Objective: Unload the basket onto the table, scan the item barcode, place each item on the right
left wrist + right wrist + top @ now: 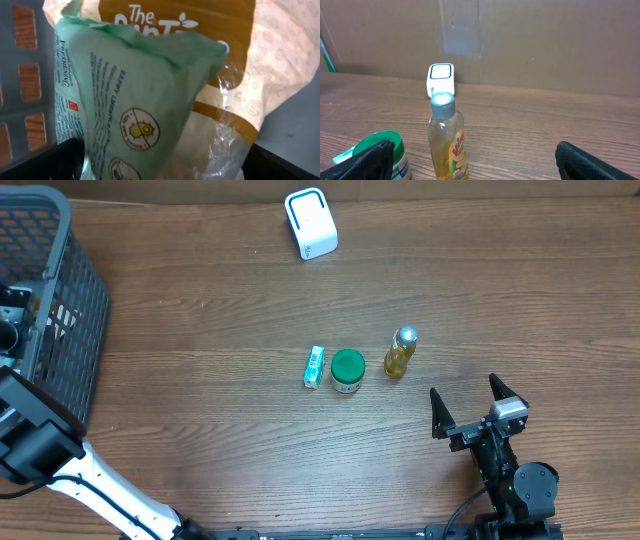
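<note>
Right claw (464, 392) wide open, empty, by front edge of worktop (260, 470); left claw (167, 162) open over pack (140, 100) in basket (82, 310); nothing scanned.

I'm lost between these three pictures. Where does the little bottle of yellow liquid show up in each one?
Overhead: the yellow bottle stands right of centre, beside the green-lidded jar.
Left wrist: not in it; packets fill the view.
Right wrist: the bottle stands low, left of centre.
Shared landmark: the white scanner, beyond the bottle in both.
</note>
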`<state>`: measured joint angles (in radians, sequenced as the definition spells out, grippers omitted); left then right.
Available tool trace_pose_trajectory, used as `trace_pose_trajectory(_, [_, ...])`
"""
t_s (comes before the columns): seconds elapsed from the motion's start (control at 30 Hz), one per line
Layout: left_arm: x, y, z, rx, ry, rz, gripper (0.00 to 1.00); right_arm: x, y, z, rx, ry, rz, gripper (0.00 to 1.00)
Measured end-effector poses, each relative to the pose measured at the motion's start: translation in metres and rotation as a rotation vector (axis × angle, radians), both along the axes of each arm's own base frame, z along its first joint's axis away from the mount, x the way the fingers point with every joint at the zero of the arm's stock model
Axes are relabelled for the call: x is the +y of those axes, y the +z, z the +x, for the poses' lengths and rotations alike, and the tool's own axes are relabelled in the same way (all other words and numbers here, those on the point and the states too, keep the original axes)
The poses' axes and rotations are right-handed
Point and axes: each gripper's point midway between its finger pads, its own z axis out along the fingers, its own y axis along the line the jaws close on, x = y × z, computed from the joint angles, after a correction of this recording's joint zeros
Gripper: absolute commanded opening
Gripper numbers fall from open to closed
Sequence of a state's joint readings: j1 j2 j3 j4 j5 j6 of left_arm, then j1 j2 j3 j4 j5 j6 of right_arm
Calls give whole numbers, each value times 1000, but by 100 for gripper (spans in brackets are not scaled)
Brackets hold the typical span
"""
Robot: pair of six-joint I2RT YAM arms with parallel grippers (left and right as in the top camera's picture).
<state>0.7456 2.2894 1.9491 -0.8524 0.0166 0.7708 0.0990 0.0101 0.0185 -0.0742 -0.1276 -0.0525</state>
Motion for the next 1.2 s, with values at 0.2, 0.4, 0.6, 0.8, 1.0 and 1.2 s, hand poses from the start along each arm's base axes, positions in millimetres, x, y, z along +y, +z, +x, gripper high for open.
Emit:
trace_pose_trajectory(0.2, [-2,-3,-1,14,-11,-4,89,0,0,0,0,0,0,100])
trace_pose_trajectory(0.4, [0,-7,-2,27,3,-1,40,0,0,0,0,0,0,100])
trace_pose_trajectory(0.6, [4,1,1,8,42,5,25,0,0,0,0,0,0,100])
trace_pose_trajectory(0.8, [2,20,16,-57,147,-6,20,0,0,0,0,0,0,100])
trace_pose_trajectory(1.0, [-9,81,37,-202,238,11,22,0,0,0,0,-1,0,100])
trace_pose_trajectory(1.2, [-27,230,32,-515,317,94,24,0,0,0,0,-1,0,100])
